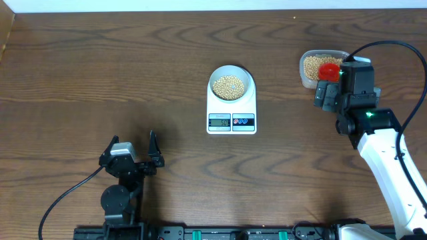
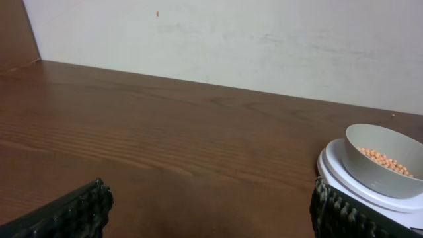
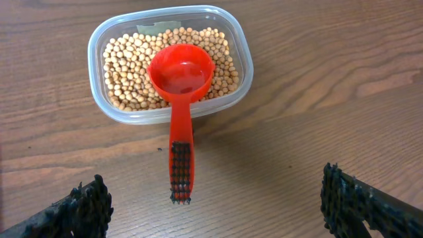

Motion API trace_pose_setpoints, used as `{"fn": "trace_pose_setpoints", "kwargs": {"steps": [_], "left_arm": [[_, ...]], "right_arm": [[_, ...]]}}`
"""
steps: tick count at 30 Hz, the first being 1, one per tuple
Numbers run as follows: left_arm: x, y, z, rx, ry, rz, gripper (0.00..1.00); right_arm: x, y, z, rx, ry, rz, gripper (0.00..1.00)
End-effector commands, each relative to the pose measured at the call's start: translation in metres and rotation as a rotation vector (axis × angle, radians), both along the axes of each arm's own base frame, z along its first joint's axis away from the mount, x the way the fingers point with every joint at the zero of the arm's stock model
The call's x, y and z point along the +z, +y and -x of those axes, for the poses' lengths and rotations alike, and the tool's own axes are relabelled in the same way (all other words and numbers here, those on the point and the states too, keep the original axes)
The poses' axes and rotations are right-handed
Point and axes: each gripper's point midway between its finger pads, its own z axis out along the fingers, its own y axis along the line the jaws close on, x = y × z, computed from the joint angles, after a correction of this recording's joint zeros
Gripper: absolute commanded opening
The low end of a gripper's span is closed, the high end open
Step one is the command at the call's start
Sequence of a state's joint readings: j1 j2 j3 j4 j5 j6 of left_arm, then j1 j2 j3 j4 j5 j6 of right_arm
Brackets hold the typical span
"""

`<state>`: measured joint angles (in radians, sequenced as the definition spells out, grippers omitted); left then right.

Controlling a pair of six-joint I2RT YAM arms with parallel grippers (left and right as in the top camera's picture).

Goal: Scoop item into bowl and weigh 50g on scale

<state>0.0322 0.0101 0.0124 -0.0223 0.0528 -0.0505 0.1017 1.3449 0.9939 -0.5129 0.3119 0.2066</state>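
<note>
1. Two grippers on this rig, and both have their jaws spread wide with nothing in them.
2. The scale has the bowl sitting right on its platform, just behind the display. There's a shallow layer of beans in the bowl. The readout is too small to make out.
3. Off to the scale's right and a bit further back, well apart from it, is a clear tub with more of the beans. A red scoop lies with its cup on them, and the cup looks empty. Its handle hangs over the tub's near rim, with the end in the air above the table.
4. The right gripper hovers just on the near side of that tub. The handle tip points into the gap between the fingers and touches neither.
5. The left gripper sits nearer and to the left of the scale, well apart. The scale is outside its gap, past one finger.
</note>
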Motion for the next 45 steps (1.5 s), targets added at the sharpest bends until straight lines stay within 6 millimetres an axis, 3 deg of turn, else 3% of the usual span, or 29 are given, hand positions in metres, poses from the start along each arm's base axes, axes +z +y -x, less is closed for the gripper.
{"fn": "trace_pose_setpoints", "kwargs": {"steps": [1, 12, 19, 26, 34, 45], "left_arm": [[-0.015, 0.005, 0.002, 0.023, 0.051, -0.014, 0.98], [-0.015, 0.005, 0.002, 0.023, 0.051, -0.014, 0.98], [-0.015, 0.005, 0.002, 0.023, 0.051, -0.014, 0.98], [-0.015, 0.005, 0.002, 0.023, 0.051, -0.014, 0.98], [-0.015, 0.005, 0.002, 0.023, 0.051, -0.014, 0.98], [-0.015, 0.005, 0.002, 0.023, 0.051, -0.014, 0.98]], "right_arm": [[0.014, -0.002, -0.001, -0.002, -0.031, 0.017, 0.99], [0.016, -0.003, 0.022, -0.006, -0.126, -0.006, 0.99], [0.023, -0.003, 0.034, 0.002, -0.424, -0.045, 0.99], [0.031, -0.004, 0.063, 0.012, -0.689, -0.078, 0.99], [0.014, -0.007, 0.093, 0.013, -0.769, -0.087, 0.99], [0.002, -0.005, 0.108, 0.036, -0.801, -0.093, 0.99]]}}
